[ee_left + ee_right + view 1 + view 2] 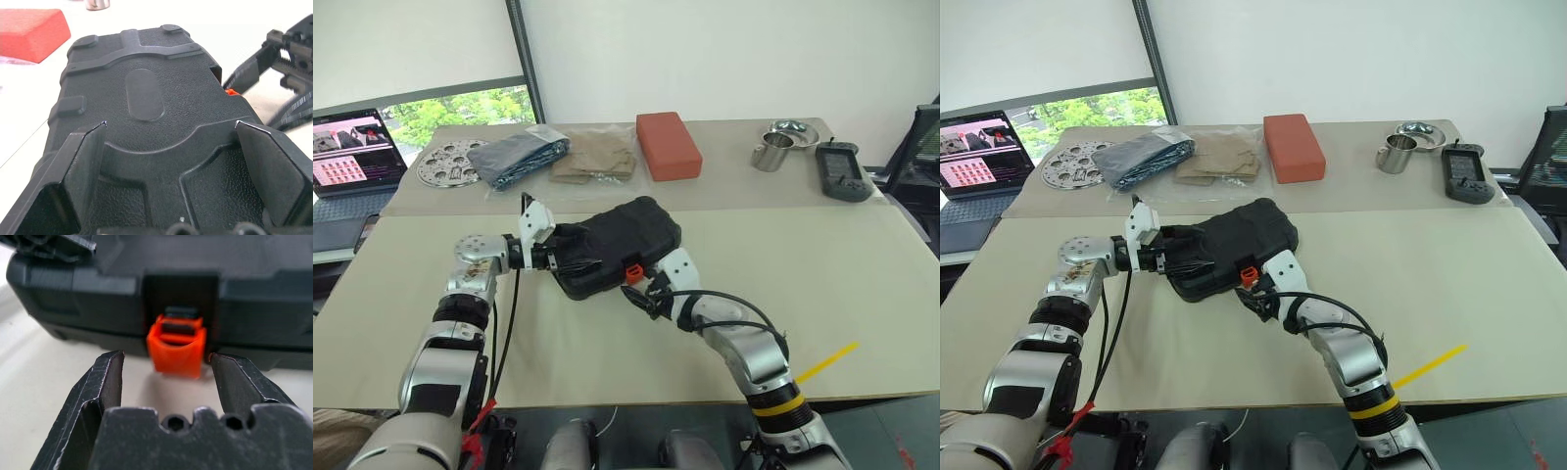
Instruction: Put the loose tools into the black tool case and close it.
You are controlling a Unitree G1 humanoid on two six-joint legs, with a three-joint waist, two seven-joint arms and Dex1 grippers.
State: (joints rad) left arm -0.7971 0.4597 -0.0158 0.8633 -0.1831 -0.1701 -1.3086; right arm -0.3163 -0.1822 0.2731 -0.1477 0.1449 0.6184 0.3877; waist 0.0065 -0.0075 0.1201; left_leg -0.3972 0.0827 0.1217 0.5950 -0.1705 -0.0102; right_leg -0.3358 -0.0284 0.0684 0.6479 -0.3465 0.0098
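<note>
Here, in the left eye view, we see the black tool case (612, 245) lying shut at the centre of the frame, its long axis running from lower left to upper right on the worktop (822, 264). The left claw (570, 257) sits at its lower-left end; the right claw (641, 289) is just below the orange latch (632, 271) on the near long edge, so the right arm is the nearer to the latch. Open worktop lies to the right and below.

In the left wrist view, our left claw's fingers (80, 166) stand spread wide, over the lid at the case's end, clamping nothing.

In the right wrist view, the latch (177, 346) hangs dead ahead between the right claw's parted, empty fingers (105, 377), still unfastened, we judge; pressing it home looks like the remaining step
</note>
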